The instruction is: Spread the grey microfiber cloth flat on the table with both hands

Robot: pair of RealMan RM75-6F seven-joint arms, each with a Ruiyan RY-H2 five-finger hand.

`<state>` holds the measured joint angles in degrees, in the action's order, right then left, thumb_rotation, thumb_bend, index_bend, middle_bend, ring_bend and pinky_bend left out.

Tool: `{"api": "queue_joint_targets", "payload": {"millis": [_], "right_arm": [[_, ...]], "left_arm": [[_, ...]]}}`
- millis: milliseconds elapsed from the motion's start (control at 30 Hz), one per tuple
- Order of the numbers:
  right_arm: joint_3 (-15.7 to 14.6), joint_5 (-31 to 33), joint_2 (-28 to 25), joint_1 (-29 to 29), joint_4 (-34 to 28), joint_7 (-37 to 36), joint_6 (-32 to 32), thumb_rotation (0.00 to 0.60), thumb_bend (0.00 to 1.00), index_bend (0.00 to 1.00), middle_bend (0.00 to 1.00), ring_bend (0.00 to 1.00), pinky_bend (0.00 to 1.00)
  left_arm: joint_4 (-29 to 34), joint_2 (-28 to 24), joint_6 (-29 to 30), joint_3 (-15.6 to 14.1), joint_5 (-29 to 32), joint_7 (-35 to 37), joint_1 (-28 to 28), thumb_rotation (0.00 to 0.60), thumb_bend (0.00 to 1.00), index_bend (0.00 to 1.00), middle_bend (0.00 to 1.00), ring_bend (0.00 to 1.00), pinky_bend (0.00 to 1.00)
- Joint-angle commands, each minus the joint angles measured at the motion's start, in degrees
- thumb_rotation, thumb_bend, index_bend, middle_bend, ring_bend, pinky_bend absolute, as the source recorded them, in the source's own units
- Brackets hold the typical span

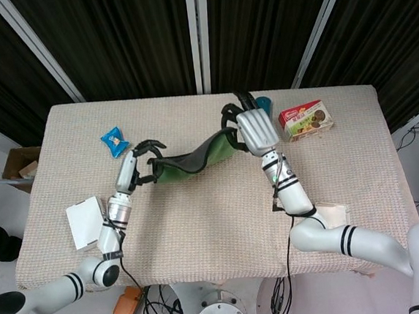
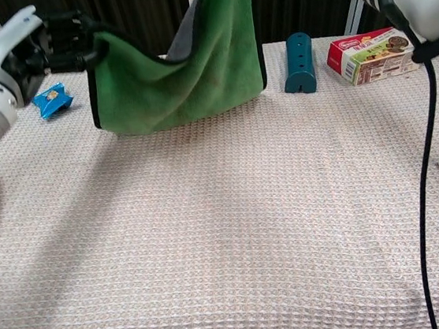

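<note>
Your left hand (image 1: pixel 131 166), left of centre, and right hand (image 1: pixel 255 129), upper centre, each close their fingers on a cloth (image 2: pixel 182 77) edge, suspending it above the table (image 2: pixel 235 234).

A small blue snack packet (image 1: pixel 115 142) lies on the left part of the beige woven table cover (image 1: pixel 201 224), and a white box (image 1: pixel 85 222) sits near the front left edge. Toward the back right stand a teal cylinder (image 2: pixel 298 62) and, just beside it, a red and green food carton (image 1: pixel 305 120). A flat pale tray (image 1: pixel 335 216) rests near the front right edge.
</note>
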<state>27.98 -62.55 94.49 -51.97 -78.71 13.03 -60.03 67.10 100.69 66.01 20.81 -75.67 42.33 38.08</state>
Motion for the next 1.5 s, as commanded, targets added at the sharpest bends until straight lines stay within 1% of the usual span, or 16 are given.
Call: {"api": "queue_joint_targets", "payload": {"millis": [33,100,167,267,367,467,567,667,800,900,967,1067,1200,1367,1400,1500], "right_arm": [[2.87,0.60,-0.14,-1.74,1.45,-2.31,-0.95,0.600,0.49,0.74,0.31,0.03,0.02],[3.11,-0.41,-1.20,-1.63,1.07,-3.39,-1.67,0.600,0.49,0.74,0.32,0.03,0.02],[2.38,-1.38,-2.34,-1.03,0.47,-4.08,-1.90,0.600,0.49,0.74,0.32,0.03,0.02],[-0.19,-3.22,-4.23,0.77,-0.47,-5.92,-1.66,0.600,0.49,0.74,0.32,0.03,0.02],[-3.76,-5.62,-5.87,2.69,-0.87,-8.28,-0.72,0.600,0.48,0.74,0.32,0.03,0.02],[-7.71,-8.54,-7.20,4.40,-1.30,-11.10,0.47,0.600,0.48,0.74,0.32,0.03,0.02],[-11.02,-11.25,-8.16,5.33,-2.01,-12.12,1.46,0.600,0.48,0.74,0.32,0.03,0.02],[-14.86,-14.49,-9.83,5.99,-3.77,-12.41,3.16,0.600,0.48,0.74,0.32,0.03,0.02],[-17.76,-17.22,-11.50,6.40,-5.75,-12.26,4.35,0.600,0.48,0.74,0.32,0.03,0.02],[-20.76,-20.14,-12.42,6.49,-7.15,-10.51,5.45,0.600,0.48,0.75,0.33,0.03,0.02],[-22.04,-21.06,-12.33,6.47,-7.42,-8.72,6.07,0.600,0.48,0.75,0.33,0.03,0.02],[-23.41,-21.72,-11.33,6.40,-7.20,-6.16,6.89,0.600,0.48,0.75,0.33,0.03,0.02],[-24.81,-22.45,-9.29,6.69,-5.86,-2.73,6.95,0.600,0.48,0.75,0.33,0.03,0.01],[-25.77,-22.15,-7.46,7.28,-4.89,0.67,7.04,0.600,0.47,0.74,0.31,0.03,0.01],[-25.94,-22.20,-6.98,7.54,-4.68,1.27,6.72,0.600,0.46,0.73,0.30,0.03,0.01],[-26.69,-22.12,-6.35,8.09,-4.73,2.74,6.73,0.600,0.38,0.69,0.28,0.03,0.00]], "left_arm": [[3.07,-5.10,-4.88,7.56,6.09,2.07,3.82,0.600,0.55,0.70,0.36,0.24,0.20],[3.83,-6.54,-4.70,8.72,6.13,3.07,3.91,0.600,0.55,0.70,0.36,0.24,0.20],[4.73,-7.62,-4.54,8.58,5.54,4.69,3.33,0.600,0.55,0.70,0.36,0.24,0.20],[4.73,-8.48,-3.62,5.93,2.50,8.03,1.76,0.600,0.55,0.70,0.36,0.24,0.20],[3.16,-8.70,-2.80,1.36,-1.96,12.90,-0.05,0.600,0.56,0.70,0.36,0.23,0.20],[-0.33,-8.57,-1.87,-4.42,-7.39,18.07,-1.54,0.600,0.56,0.70,0.36,0.23,0.19],[-3.51,-8.21,-0.66,-9.27,-11.64,20.09,-2.61,0.600,0.56,0.70,0.36,0.23,0.19],[-7.36,-7.28,1.96,-14.64,-16.36,19.03,-3.99,0.600,0.56,0.70,0.36,0.23,0.19],[-10.43,-6.35,4.64,-19.51,-20.47,16.27,-5.39,0.600,0.56,0.70,0.36,0.23,0.19],[-12.90,-5.41,6.63,-23.38,-23.53,12.36,-6.72,0.600,0.56,0.70,0.36,0.22,0.19],[-13.93,-4.86,7.35,-25.02,-24.64,10.58,-7.30,0.600,0.56,0.70,0.36,0.22,0.19],[-15.10,-4.32,7.64,-26.69,-25.67,8.09,-7.66,0.600,0.56,0.70,0.35,0.22,0.19],[-17.20,-3.34,6.95,-27.85,-26.16,1.48,-7.93,0.600,0.55,0.68,0.32,0.20,0.18],[-17.84,-2.73,6.65,-28.54,-26.18,-4.87,-8.29,0.600,0.55,0.66,0.30,0.20,0.18],[-17.75,-2.75,6.31,-28.76,-26.19,-6.18,-8.26,0.600,0.55,0.65,0.29,0.20,0.18],[-16.64,-3.20,5.28,-29.27,-25.97,-8.43,-8.16,0.600,0.55,0.61,0.27,0.18,0.16]]}}
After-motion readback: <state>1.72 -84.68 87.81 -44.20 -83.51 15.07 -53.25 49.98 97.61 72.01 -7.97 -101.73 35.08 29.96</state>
